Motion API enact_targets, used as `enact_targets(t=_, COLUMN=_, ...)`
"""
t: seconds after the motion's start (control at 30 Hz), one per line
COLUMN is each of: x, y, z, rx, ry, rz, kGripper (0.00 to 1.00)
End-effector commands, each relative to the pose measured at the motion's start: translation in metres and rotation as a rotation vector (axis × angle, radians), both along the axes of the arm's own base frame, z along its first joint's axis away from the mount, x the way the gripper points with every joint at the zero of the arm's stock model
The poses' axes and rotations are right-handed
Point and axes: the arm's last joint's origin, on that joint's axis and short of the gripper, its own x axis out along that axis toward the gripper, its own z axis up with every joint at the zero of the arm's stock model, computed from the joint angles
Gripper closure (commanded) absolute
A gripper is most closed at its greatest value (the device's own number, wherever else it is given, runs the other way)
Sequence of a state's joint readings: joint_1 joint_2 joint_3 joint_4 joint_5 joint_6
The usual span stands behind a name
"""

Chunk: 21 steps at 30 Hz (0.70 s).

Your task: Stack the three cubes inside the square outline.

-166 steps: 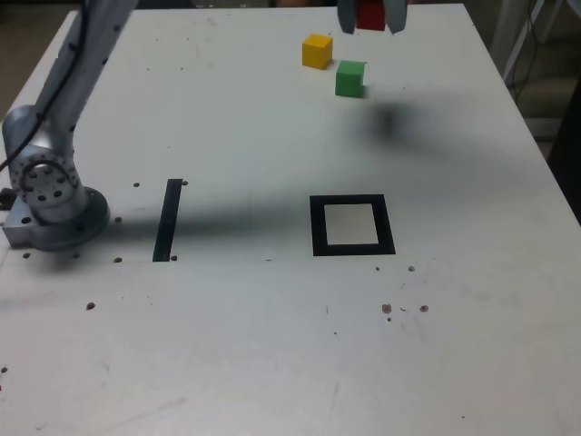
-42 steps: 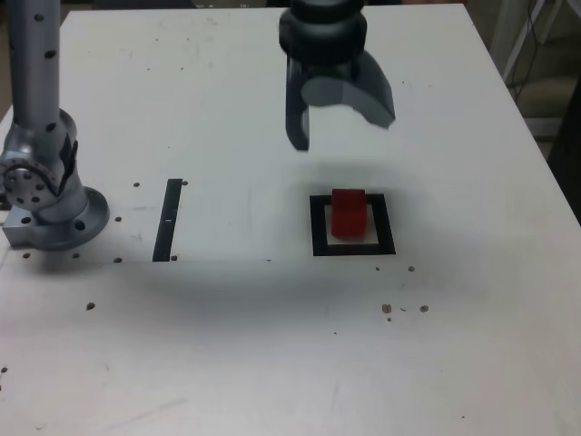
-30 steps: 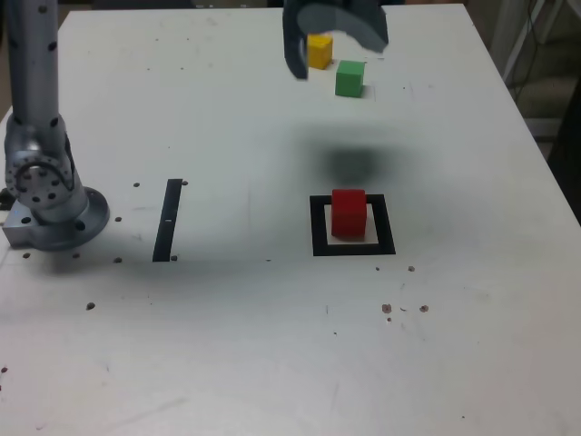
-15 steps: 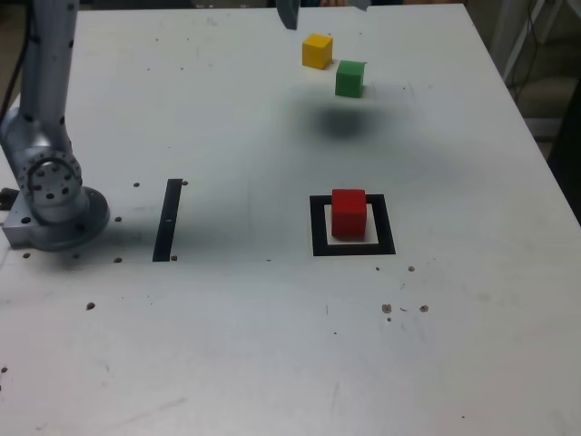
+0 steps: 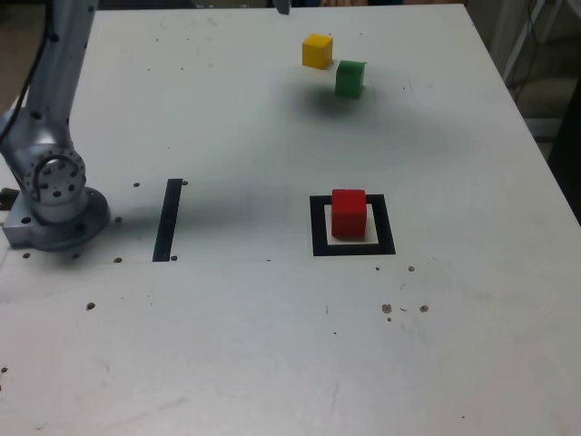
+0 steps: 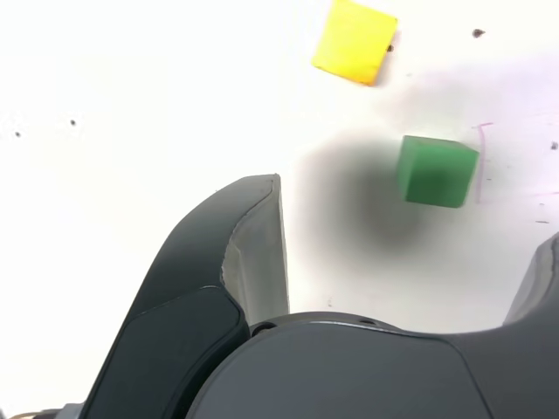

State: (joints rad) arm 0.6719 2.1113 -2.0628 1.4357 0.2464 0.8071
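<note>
The red cube [image 5: 349, 213] rests inside the square outline [image 5: 317, 227], touching nothing else. Far across the table, the yellow cube [image 5: 317, 50] and the green cube [image 5: 349, 79] sit close together but apart. In the exterior view only a dark fingertip [image 5: 283, 7] pokes in at the top edge. In the wrist view my gripper [image 6: 415, 212] hangs open and empty well above the table, with the green cube [image 6: 437, 171] below the gap between its fingers and the yellow cube [image 6: 354, 41] farther off.
The arm's grey base [image 5: 54, 204] stands at the exterior view's left, with a thin black strip [image 5: 168, 220] beside it. Small dark specks [image 5: 404, 309] dot the white table. The table's right edge [image 5: 536, 154] borders dark floor.
The gripper, after leaving the red cube in the outline, has risen and travelled to the far side, almost out of the exterior view. Its shadow slid up beside the green cube.
</note>
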Motion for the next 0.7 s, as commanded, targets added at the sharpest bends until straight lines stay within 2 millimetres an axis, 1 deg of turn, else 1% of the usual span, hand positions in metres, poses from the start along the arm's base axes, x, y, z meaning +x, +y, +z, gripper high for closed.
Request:
enact_targets(t=0.0, x=0.0, y=0.009, z=-0.005, rx=-0.009, ry=0.014, rz=0.002, kGripper=0.02)
enact_targets(t=0.23, x=0.0, y=0.018, z=-0.012, rx=-0.02, ry=0.03, rz=0.0, kGripper=0.02)
enact_targets(t=0.3, x=-0.002, y=0.024, z=-0.016, rx=-0.027, ry=0.038, rz=0.008, kGripper=0.02)
enact_targets(t=0.5, x=-0.009, y=0.053, z=-0.041, rx=-0.073, ry=0.069, rz=0.045, kGripper=0.03)
enact_targets(t=0.67, x=-0.008, y=0.072, z=-0.06, rx=-0.1, ry=0.079, rz=0.06, kGripper=0.03)
